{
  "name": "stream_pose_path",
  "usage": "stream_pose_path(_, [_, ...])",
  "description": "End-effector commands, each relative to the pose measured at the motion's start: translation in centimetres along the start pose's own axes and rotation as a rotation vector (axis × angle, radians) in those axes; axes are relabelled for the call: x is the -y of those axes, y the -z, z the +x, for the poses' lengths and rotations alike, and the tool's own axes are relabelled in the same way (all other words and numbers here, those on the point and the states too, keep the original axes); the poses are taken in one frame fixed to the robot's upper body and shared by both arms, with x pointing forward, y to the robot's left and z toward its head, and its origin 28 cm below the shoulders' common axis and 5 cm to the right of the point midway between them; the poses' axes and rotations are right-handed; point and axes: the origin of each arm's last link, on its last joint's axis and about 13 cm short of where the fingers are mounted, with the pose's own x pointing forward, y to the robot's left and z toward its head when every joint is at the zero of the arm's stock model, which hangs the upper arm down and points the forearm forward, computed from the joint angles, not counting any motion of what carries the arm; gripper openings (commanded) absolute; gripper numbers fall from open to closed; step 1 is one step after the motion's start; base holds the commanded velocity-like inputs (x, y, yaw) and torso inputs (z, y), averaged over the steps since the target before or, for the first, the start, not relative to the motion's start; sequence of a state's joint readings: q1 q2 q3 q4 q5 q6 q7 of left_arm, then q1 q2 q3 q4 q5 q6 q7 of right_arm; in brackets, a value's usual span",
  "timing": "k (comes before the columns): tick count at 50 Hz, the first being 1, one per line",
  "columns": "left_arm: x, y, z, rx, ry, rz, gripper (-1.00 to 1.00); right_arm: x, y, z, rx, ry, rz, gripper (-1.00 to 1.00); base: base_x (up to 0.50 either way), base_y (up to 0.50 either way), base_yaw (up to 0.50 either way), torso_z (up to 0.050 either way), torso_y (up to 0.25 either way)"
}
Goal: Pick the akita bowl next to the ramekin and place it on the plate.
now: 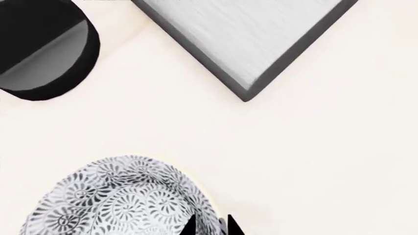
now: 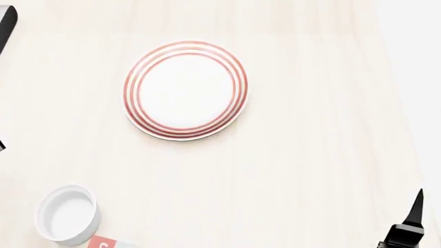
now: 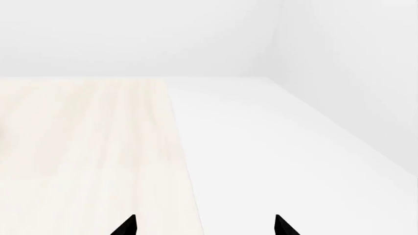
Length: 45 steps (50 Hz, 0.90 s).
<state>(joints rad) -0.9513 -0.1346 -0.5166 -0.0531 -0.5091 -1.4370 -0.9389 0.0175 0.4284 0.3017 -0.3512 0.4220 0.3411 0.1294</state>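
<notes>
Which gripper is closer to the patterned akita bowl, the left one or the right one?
Left. The left gripper is right beside the akita bowl in its wrist view. The right gripper hangs at the table's edge, no bowl in sight.

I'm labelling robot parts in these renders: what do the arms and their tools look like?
Little shows. The right tool ends in two plain black pointed tips, set apart. In the head view it appears as a black angular block with a tapering black finger. Of the left tool, only black wedge-shaped tips show. No cables or markings are visible.
</notes>
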Motion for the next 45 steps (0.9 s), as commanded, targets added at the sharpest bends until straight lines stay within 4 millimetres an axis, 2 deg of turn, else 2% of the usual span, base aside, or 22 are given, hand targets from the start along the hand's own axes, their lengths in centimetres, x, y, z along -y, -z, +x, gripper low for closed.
stream_pose_path(1, [-0.1,0.2,0.2,-0.001,-0.002,0.003,-1.0,0.0,0.0,0.0,0.0,0.002,0.0,1.0,0.0,0.0,0.0,0.0,0.0])
stream_pose_path(6, [0.0,-0.6,-0.3,0.027,-0.005,0.022,-1.0,0.1,0.1,0.0,0.0,0.003,0.0,1.0,0.0,0.0,0.0,0.0,0.0])
stream_pose_path(18, [0.3,-3.1,-1.7,0.224,-0.019,0.16,-1.0,0.0,-0.1,0.0,0.003,0.007,0.0,1.0,0.0,0.0,0.0,0.0,0.0])
stream_pose_path(27, [0.8,-5.2,-3.0,0.356,0.038,0.239,-1.0,0.0,-0.1,0.0,0.004,0.011,-0.001,1.0,0.0,0.0,0.0,0.0,0.0])
stream_pose_path(35, [2.1,-8.8,-6.5,0.583,0.204,0.45,-1.0,0.0,-0.1,0.0,0.005,0.01,-0.001,1.0,0.0,0.0,0.0,0.0,0.0])
stream_pose_path(45, [2.9,-11.3,-9.2,0.756,0.313,0.617,-1.0,0.0,-0.1,0.0,0.005,0.008,0.0,1.0,0.0,0.0,0.0,0.0,0.0])
